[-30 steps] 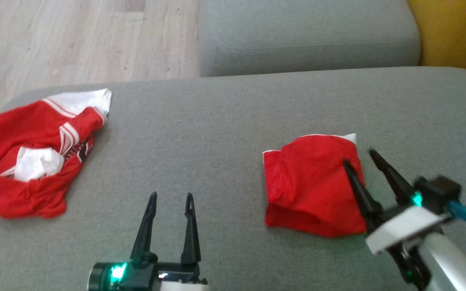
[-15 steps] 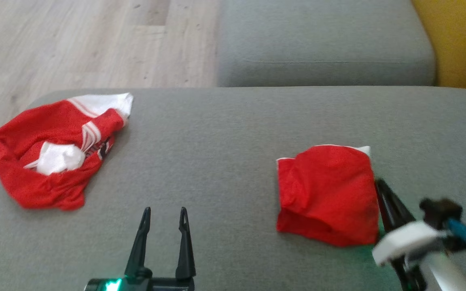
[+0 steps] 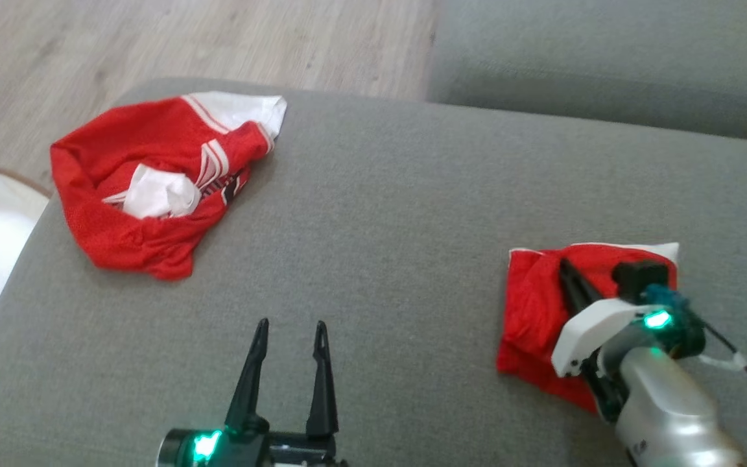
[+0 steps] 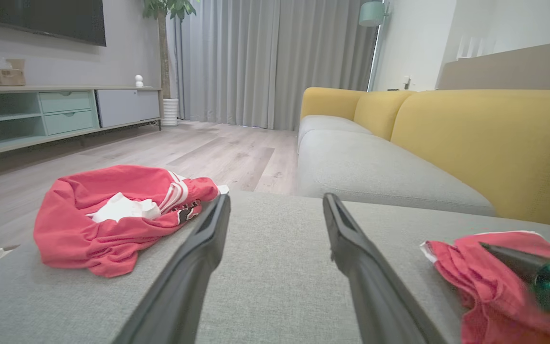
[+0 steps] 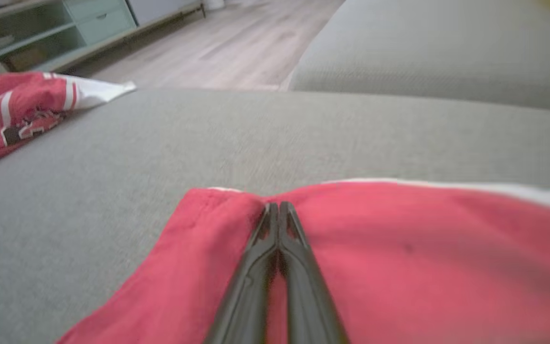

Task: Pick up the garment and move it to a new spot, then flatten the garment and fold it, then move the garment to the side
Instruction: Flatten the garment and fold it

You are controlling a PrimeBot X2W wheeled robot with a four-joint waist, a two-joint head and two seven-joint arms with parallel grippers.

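Right gripper (image 5: 279, 205) is closed, fingers pressed together, and I see it lying on the folded red garment (image 5: 399, 248) at the cushion's (image 3: 412, 227) right side, tips at its far edge; left gripper (image 3: 291, 322) hovers open, well apart

The folded garment (image 3: 530, 311) is lying on the cushion (image 3: 380, 227), toward its right edge. The crumpled shirt (image 3: 153, 194) is lying at its far-left corner. The sofa seat (image 3: 607, 65) is standing behind it.

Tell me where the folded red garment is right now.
In the head view the folded red garment lies at the right on the grey cushion, beneath the shut right tool, far right of the crumpled jersey.
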